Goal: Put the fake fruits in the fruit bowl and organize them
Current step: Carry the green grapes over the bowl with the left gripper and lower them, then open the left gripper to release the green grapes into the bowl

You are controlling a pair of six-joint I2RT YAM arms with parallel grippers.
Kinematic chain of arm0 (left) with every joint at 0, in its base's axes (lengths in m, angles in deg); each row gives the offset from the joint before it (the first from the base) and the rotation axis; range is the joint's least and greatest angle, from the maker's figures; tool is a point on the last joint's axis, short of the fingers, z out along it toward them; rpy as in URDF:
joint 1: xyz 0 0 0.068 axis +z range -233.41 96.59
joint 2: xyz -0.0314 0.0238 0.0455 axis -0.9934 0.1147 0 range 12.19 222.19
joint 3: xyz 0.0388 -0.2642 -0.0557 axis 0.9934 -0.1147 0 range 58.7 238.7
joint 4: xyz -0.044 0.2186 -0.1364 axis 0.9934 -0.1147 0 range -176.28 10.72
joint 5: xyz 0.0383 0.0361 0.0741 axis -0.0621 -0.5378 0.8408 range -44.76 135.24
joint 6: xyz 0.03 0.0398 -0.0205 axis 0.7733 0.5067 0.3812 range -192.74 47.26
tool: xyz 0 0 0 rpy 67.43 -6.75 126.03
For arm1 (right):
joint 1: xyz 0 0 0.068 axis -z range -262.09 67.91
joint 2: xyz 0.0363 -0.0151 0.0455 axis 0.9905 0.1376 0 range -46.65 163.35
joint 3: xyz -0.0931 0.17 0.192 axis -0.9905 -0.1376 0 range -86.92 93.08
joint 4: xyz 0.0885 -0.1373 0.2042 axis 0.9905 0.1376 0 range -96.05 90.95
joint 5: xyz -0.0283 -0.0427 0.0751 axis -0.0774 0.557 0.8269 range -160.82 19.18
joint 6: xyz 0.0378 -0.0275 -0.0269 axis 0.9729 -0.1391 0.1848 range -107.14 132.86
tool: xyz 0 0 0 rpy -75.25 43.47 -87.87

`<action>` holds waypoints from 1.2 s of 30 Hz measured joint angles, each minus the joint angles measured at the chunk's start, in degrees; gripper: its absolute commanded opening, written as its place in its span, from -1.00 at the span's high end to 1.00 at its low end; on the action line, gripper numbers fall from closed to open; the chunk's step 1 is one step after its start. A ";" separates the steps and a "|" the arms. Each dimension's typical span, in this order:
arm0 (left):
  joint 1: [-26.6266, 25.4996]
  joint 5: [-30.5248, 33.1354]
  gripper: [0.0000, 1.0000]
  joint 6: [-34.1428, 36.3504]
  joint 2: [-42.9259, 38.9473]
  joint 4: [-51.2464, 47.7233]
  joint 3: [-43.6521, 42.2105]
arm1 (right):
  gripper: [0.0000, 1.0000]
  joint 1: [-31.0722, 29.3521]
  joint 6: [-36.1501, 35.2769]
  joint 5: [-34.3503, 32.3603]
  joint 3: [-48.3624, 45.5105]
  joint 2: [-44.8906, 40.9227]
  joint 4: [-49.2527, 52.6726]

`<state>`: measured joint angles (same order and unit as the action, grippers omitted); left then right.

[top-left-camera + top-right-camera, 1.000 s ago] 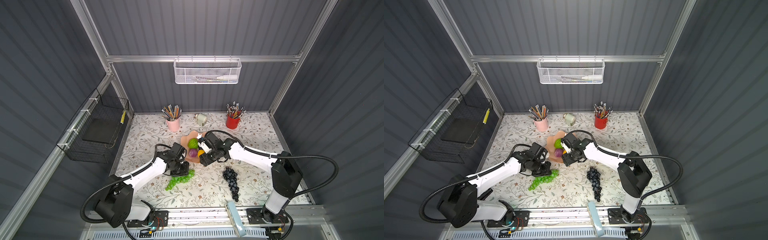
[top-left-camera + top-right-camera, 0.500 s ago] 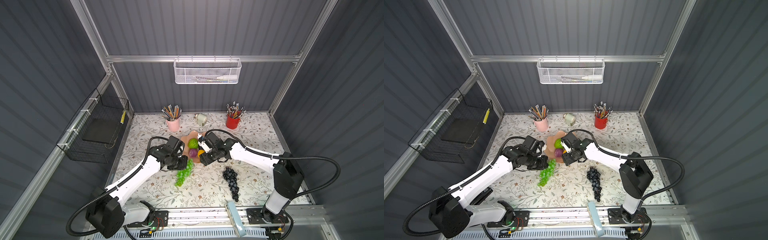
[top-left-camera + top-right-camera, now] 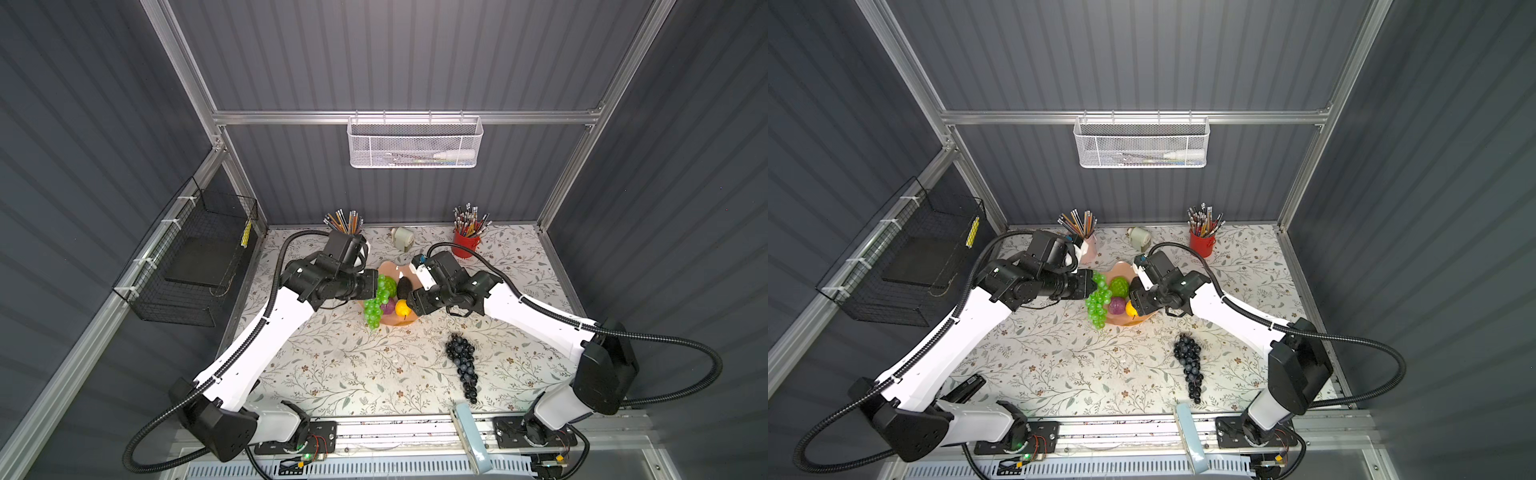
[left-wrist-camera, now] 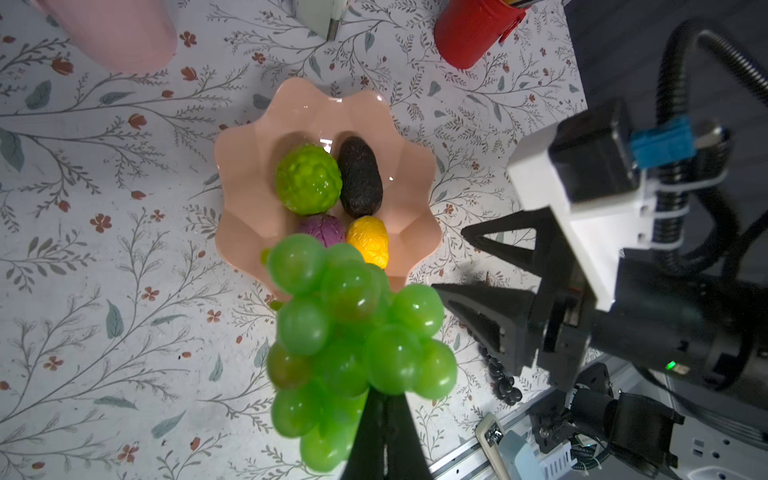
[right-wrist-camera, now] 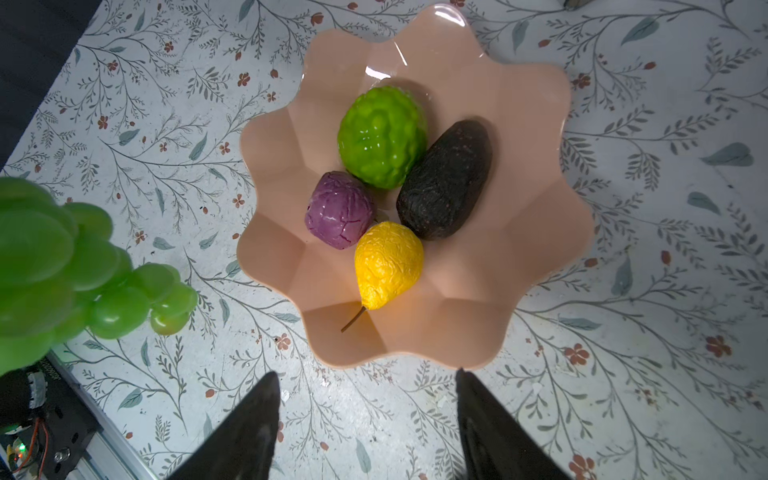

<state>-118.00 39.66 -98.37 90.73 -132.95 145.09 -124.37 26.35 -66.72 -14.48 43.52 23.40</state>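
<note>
Noted dark blue-black grape bunch flat on the floral table, toward the front edge, well apart from the fruit bowl. Found left gripper pinched fully closed on the green grape bunch, lifted clear of the table just beside the bowl's left rim. Found right gripper spread wide, empty, tips just outside the bowl's rim. Counted four pieces clustered inside the bowl: bumpy lime-green ball, dark avocado, purple ball, yellow fruit. Recorded pink pencil cup and red pencil cup behind, near the back wall.
</note>
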 measured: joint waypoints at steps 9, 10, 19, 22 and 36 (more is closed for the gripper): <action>0.00 -2.60 1.00 0.17 5.62 1.90 1.53 | -0.37 0.66 0.63 -0.02 -3.30 -0.13 -1.22; 0.00 -2.80 1.00 0.17 5.75 2.38 1.51 | -0.37 0.68 0.68 -0.02 -3.39 -0.13 -1.20; 0.02 -4.76 1.00 -0.59 5.79 6.71 -3.13 | -0.37 0.79 0.83 -0.26 -3.54 -0.13 -2.03; 0.00 -5.73 1.00 -1.66 5.20 8.66 -7.02 | -0.37 0.79 0.83 -0.28 -3.56 -0.13 -2.05; 0.15 -2.93 1.00 -4.04 1.95 11.82 -12.33 | -0.37 0.79 0.81 -0.26 -5.05 -0.13 -2.60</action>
<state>-117.85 36.73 -102.41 92.68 -121.13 132.76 -123.58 27.16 -66.98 -19.53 43.39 20.80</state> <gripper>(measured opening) 0.051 0.683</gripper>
